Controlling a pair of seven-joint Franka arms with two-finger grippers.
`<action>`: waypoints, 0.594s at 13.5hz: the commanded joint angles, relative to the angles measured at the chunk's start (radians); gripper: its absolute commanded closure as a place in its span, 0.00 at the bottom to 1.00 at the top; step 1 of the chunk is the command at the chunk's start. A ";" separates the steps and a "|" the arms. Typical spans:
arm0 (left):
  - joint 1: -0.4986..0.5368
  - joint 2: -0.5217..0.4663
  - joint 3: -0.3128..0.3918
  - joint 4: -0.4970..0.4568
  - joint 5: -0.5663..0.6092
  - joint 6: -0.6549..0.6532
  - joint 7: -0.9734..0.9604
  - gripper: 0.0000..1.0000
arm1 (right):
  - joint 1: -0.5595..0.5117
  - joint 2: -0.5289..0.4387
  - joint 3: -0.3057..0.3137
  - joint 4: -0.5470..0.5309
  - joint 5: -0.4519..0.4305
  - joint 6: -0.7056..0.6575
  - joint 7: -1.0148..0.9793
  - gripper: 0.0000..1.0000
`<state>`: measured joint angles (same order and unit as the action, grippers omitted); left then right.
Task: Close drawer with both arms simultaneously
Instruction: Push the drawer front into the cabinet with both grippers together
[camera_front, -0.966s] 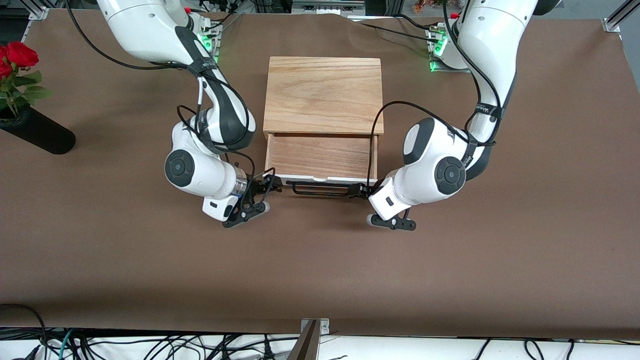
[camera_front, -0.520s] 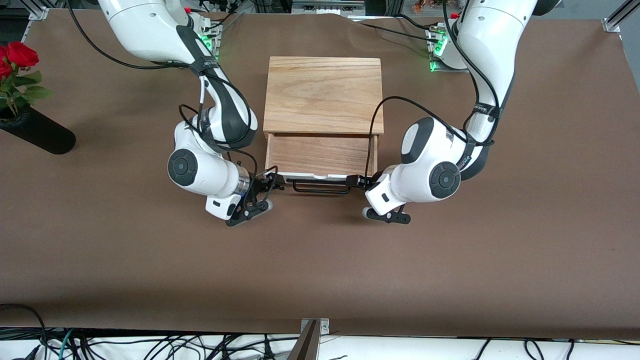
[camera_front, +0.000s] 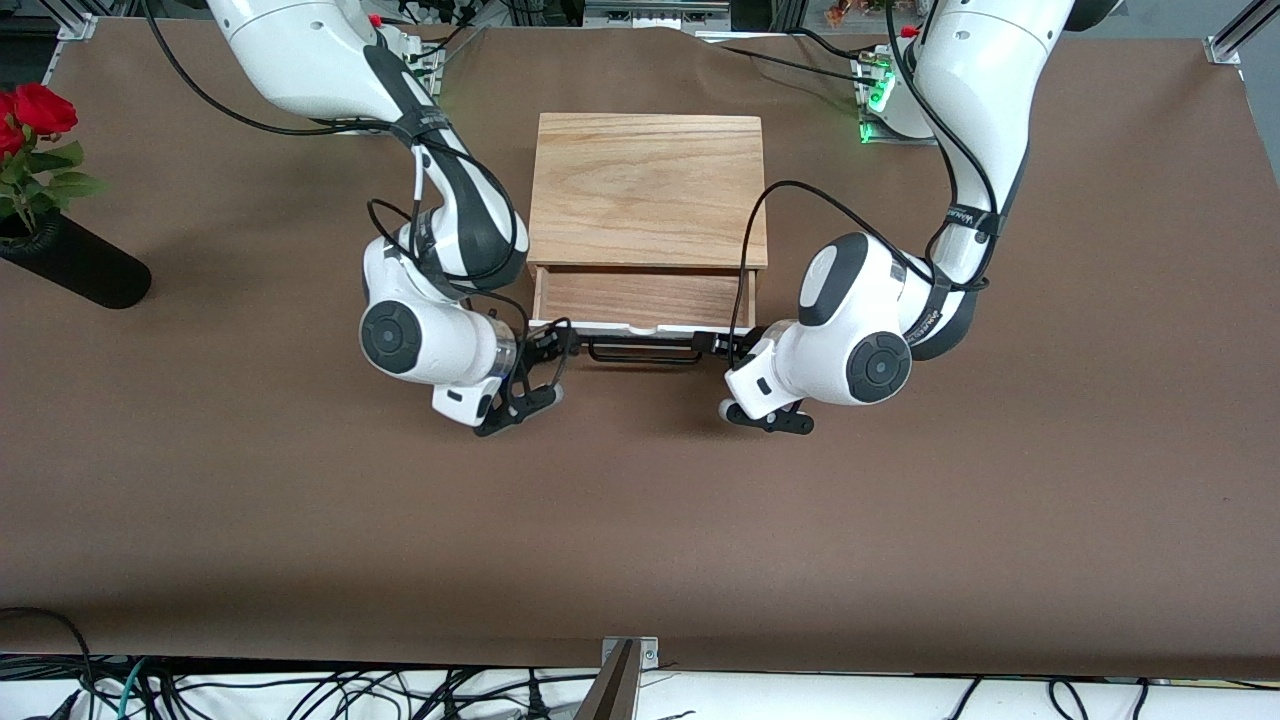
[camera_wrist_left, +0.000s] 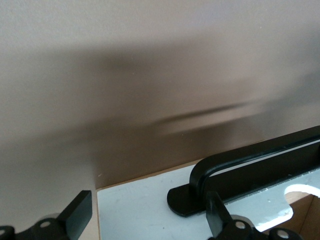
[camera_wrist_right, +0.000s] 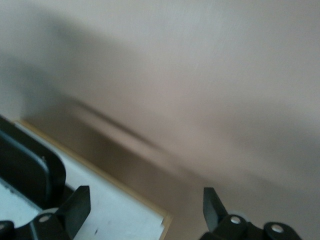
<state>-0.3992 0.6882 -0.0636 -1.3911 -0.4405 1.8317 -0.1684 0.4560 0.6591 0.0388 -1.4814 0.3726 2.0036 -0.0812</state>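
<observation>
Both grippers press the drawer's white front at mid-table.
Right gripper, fingers spread wide, meets one end; the drawer sits partly out of its box; left gripper, also wide, meets the other end.

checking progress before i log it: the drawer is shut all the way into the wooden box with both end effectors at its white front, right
Not quite. The front view shows the drawer only partly pushed into the wooden box, a strip of its floor showing. The left end effector and right end effector are at its white front, as you said.
</observation>
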 joint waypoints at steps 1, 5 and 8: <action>-0.001 -0.013 -0.005 -0.019 -0.029 -0.031 0.009 0.00 | 0.027 -0.006 0.001 -0.005 0.012 -0.098 0.035 0.00; -0.001 -0.016 -0.005 -0.017 -0.029 -0.074 0.007 0.00 | 0.026 -0.006 0.001 -0.008 0.012 -0.143 0.028 0.00; -0.003 -0.016 -0.005 -0.017 -0.029 -0.117 0.007 0.00 | 0.027 -0.006 0.001 -0.010 0.012 -0.169 0.031 0.00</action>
<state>-0.4002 0.6883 -0.0727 -1.3953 -0.4405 1.7458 -0.1684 0.4710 0.6599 0.0382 -1.4807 0.3730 1.8977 -0.0531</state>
